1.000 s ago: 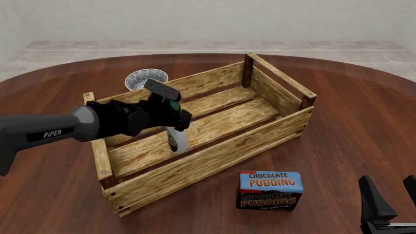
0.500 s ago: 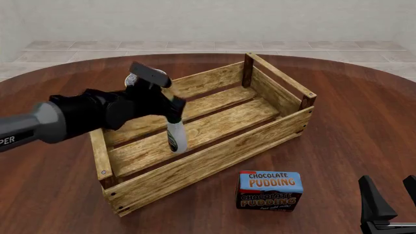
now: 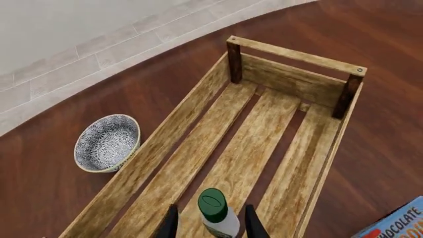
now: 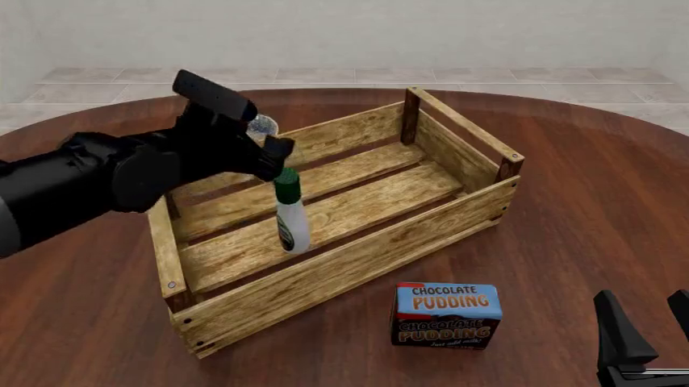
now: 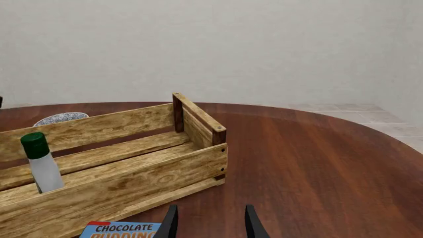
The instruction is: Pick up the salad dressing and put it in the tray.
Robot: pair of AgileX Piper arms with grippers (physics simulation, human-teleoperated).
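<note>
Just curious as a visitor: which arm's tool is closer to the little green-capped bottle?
The left tool, just above the salad dressing standing in the tray. The right tool sits far off, past the pudding box.

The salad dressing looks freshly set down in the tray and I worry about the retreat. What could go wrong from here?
1. The salad dressing stands upright on a slat of the tray, tall and slim, so it may tip easily.
2. The left gripper is open, and its fingers are already up clear of the green cap; only a dip back down could clip the bottle.
3. The left arm hangs over the tray's near-left wall and could catch it if it drops.
</note>
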